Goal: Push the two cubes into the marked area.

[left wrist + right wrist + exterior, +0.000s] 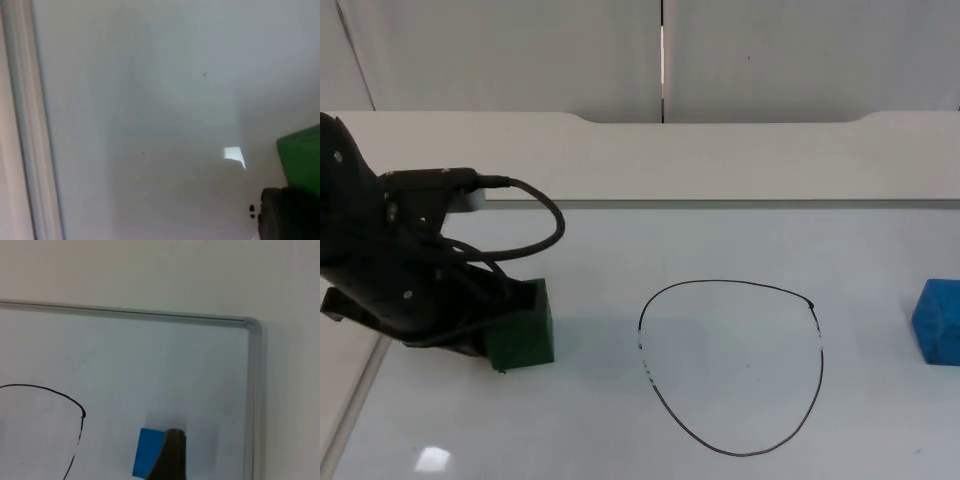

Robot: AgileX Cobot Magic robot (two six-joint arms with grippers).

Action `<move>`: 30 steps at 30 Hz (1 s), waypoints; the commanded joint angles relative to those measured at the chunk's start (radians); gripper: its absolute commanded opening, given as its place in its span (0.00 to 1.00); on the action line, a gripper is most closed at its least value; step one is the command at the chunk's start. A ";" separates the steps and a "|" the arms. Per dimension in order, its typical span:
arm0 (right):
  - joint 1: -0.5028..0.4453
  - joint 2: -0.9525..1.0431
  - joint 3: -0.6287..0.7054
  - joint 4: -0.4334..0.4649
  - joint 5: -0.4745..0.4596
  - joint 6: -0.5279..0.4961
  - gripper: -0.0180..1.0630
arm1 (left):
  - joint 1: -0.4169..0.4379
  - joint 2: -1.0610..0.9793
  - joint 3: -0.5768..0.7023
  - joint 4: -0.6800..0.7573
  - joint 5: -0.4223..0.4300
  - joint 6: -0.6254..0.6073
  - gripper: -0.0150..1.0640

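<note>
The left arm is down low over the left part of the white board (740,230), and its gripper (485,335) sits right up against the green cube (525,330). From the top camera the arm's black body covers the cube's left side, so the gripper looks to be touching it on the side away from the drawn ring, but I cannot tell whether its fingers are apart or together. In the left wrist view the green cube (302,157) stands just beside a black fingertip (287,215), with bare white board around it and a bright glint of light close by.

The marked area (732,366) is a black hand-drawn loop, roughly oval, on the board in front of the middle of the table. The green cube lies outside it, near its left side with a strip of bare board between them. The blue cube (940,322) lies well apart from the loop on the other side, close to the right edge of the top picture, and also outside the line.

The right gripper I see from its own wrist camera: a dark fingertip (170,455) overlaps the blue cube (147,457), though contact is not clear and I cannot tell the state of that gripper either. In that view the loop's line (60,397) curves off to one side of the cube, and the board's metal frame corner (252,325) lies beyond it
</note>
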 commanded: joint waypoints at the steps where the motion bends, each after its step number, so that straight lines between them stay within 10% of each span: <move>1: -0.008 -0.004 -0.005 0.011 -0.007 -0.001 0.68 | -0.016 -0.001 -0.004 -0.021 -0.004 0.000 0.01; 30: -0.008 -0.004 -0.005 0.029 0.004 -0.001 0.68 | -0.111 0.016 -0.049 -0.042 -0.049 0.000 0.01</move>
